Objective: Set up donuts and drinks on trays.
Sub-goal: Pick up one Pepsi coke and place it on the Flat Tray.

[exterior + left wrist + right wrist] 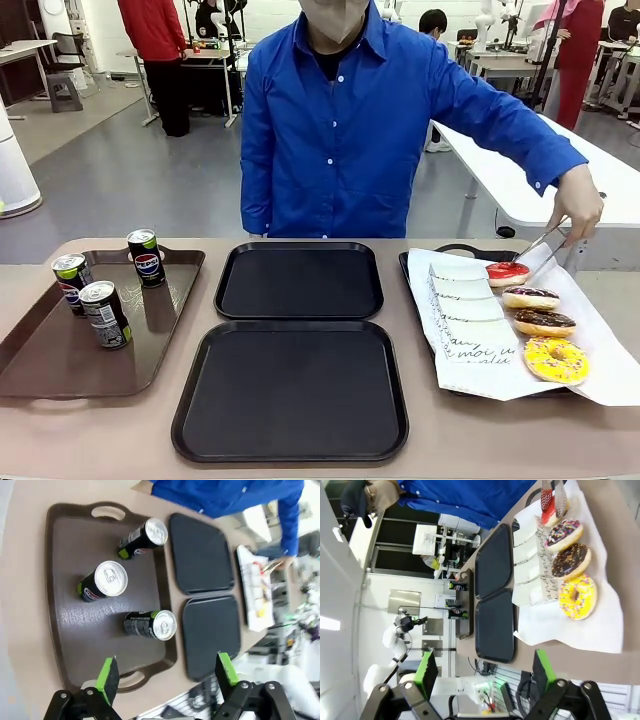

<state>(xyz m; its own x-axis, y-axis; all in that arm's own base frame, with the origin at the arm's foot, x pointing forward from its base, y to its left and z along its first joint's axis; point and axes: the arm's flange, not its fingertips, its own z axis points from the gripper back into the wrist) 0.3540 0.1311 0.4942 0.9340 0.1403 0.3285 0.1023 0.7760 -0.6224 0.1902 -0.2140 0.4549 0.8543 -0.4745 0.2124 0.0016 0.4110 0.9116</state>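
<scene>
Three black drinks cans point(105, 312) stand on a glossy brown tray point(40, 360) at the left. Two black trays point(298, 280) point(290, 390) lie bare in the middle. Several donuts lie on white paper at the right: red point(508, 272), sprinkled point(530, 297), chocolate point(543, 322) and yellow point(556, 360). The person's tongs point(540, 243) touch the red one. My left gripper point(166, 675) hangs open above the brown tray's point(70, 555) near edge, with the cans point(110, 579) ahead. My right gripper point(484, 669) is open, off the table, facing the yellow donut point(577, 596).
White paper sleeves point(465, 310) with script lie beside the donuts on the paper-lined tray point(415, 275). The person in blue stands at the far side, one hand point(580, 205) holding the tongs. More tables and people are farther back.
</scene>
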